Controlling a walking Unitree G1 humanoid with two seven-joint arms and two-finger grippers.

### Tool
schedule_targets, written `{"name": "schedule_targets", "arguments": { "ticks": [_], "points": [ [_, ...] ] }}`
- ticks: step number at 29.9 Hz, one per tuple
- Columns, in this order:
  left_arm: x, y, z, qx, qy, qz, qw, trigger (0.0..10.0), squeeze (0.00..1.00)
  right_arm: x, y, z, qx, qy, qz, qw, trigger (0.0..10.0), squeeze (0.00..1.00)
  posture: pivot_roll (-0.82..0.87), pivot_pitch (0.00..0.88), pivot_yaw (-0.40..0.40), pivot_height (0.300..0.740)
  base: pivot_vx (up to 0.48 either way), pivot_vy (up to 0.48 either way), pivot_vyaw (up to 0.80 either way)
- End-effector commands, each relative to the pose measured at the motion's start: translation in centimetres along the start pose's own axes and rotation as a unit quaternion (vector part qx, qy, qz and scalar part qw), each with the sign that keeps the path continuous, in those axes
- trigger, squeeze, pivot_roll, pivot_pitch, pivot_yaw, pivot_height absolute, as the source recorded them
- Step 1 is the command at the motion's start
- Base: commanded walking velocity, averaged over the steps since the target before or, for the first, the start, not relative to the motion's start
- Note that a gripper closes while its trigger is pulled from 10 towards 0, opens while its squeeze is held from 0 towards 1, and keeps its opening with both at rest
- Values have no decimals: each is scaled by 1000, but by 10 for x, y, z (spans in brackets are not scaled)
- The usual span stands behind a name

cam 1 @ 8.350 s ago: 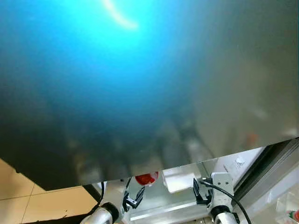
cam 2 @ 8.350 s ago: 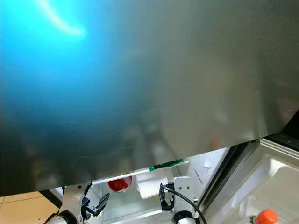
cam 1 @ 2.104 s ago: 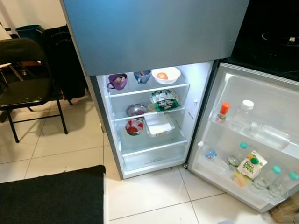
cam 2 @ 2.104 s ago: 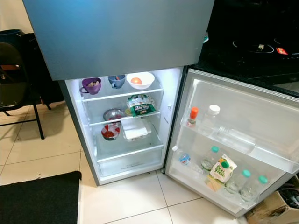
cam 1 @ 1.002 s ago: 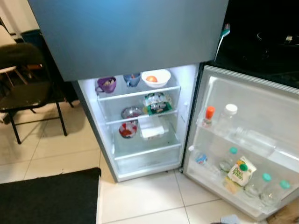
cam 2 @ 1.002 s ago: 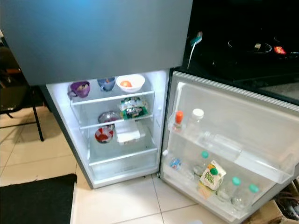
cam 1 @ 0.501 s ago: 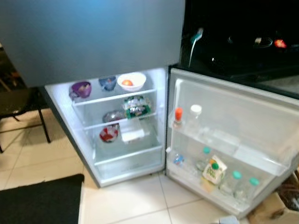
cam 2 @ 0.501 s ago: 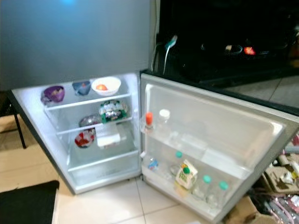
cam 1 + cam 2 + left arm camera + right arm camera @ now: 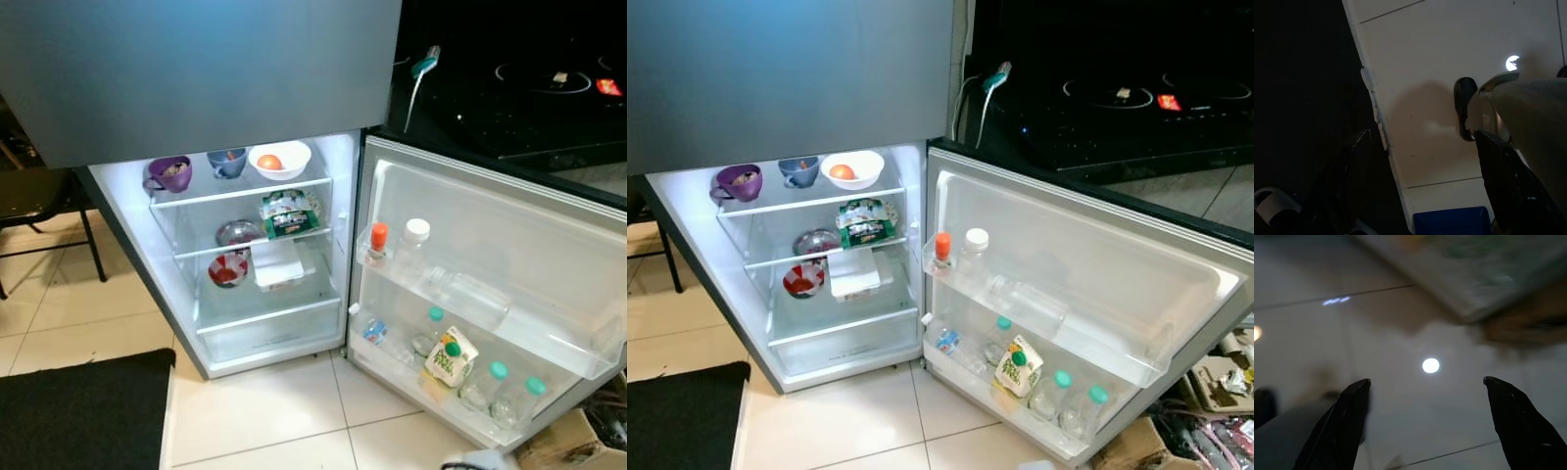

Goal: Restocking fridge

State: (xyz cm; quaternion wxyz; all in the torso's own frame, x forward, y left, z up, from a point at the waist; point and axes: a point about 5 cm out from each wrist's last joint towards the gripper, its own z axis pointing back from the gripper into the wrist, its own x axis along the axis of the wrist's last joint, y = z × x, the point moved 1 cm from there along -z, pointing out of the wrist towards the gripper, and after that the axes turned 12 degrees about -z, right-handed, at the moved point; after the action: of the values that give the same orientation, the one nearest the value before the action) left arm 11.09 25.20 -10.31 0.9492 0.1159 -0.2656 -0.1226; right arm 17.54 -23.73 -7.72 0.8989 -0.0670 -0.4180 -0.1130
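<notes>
**A:** ok so where's the fridge relative to the grippers right now? Both arms just look like they're hanging.

**B:** yep, both point down at the pale tile floor. Right gripper has its two black fingers spread wide with nothing between them, just tile and a light reflection beyond the tips. Left gripper is dark, but you can make out a finger on each side with a gap between, so released too, nothing held. Under it is tile, with the edge of the black mat on one side.

**A:** and the fridge itself?

**B:** well ahead of both grippers, nowhere near touching. Lower door is swung wide open toward the right arm's side, interior lit. Top shelf has a purple mug, a blue cup and a white bowl with something orange in it. Next shelf down holds a green packet and a metal bowl. Below that, a red-and-white bowl just beside a white container.

**A:** door racks?

**B:** upper rack has an orange-capped bottle, a white-capped bottle next to it, and a clear bottle lying on its side. Bottom rack has a juice carton between green-capped bottles. Freezer door up top is shut.
</notes>
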Motion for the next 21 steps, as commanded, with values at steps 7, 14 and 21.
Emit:
{"name": "schedule_targets", "arguments": {
  "ticks": [7, 14, 21],
  "points": [
    [-11, 5, 3, 4, 18, 3, 1000, 10000, 0, 63, -82, 2, -172, -129, -45, 976, 10000, 0, -91, 95, 34, 740, 0, 0, 0],
    [-10, 5, 3, 1, 18, -2, 1000, 10000, 0, 151, -83, 2, -51, -248, 117, 960, 10000, 0, -101, 96, 37, 740, 0, 0, 0],
    [-8, 6, 2, 2, 17, -5, 1000, 10000, 0, 217, -84, 24, 72, -284, 161, 943, 10000, 0, -106, 97, 37, 740, 0, 0, 0]
  ]
}}
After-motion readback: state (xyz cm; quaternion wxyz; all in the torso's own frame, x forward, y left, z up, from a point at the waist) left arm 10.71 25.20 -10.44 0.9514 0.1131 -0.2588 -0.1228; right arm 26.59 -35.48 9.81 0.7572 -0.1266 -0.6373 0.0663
